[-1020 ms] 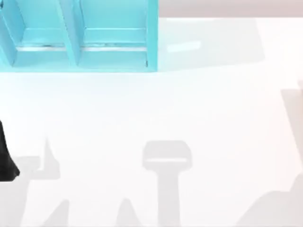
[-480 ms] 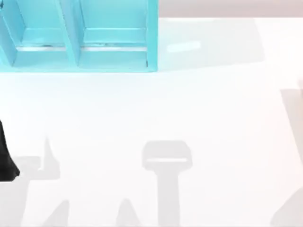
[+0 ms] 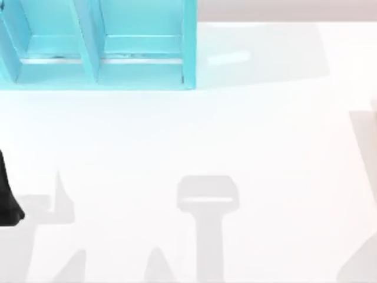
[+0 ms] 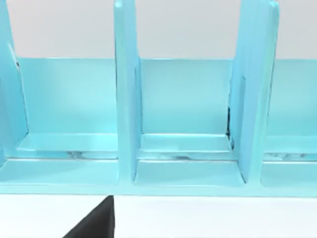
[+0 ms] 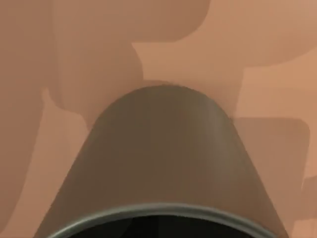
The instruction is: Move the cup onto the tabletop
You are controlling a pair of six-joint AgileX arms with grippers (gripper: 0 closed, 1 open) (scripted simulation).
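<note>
Since the cup point(image 5: 161, 158) sits right up against the right wrist camera, only its dark olive-grey side and a bit of rim are seen. It has a flat peach-tan surface point(image 5: 89, 39) crossed by shadows behind it, not white. Where that puts the cup relative to the table I cannot tell. Whether the right gripper is pinching the cup I also cannot tell.

What changed: in the top view, the grey shadow point(image 3: 360, 265) at the lower right corner of the tabletop point(image 3: 253, 130) is smaller than it was one second ago, and matches half a second ago. Judgement: the right arm moved off beyond the table's right edge and has now paused or slowed. Nothing else has shifted.

The white tabletop carries shadows only, so the task looks not yet done; the cup has yet to come over and down onto it.

Further out, the teal-blue shelf unit point(image 3: 100, 53) stands at the top left of the table. In the left wrist view its compartments point(image 4: 185, 144) are bare. The left arm point(image 3: 7, 197) is parked at the table's left edge, facing the shelf, same spot as before. A black piece of the left gripper point(image 4: 96, 224) pokes in; whether it is spread or closed I cannot tell.
</note>
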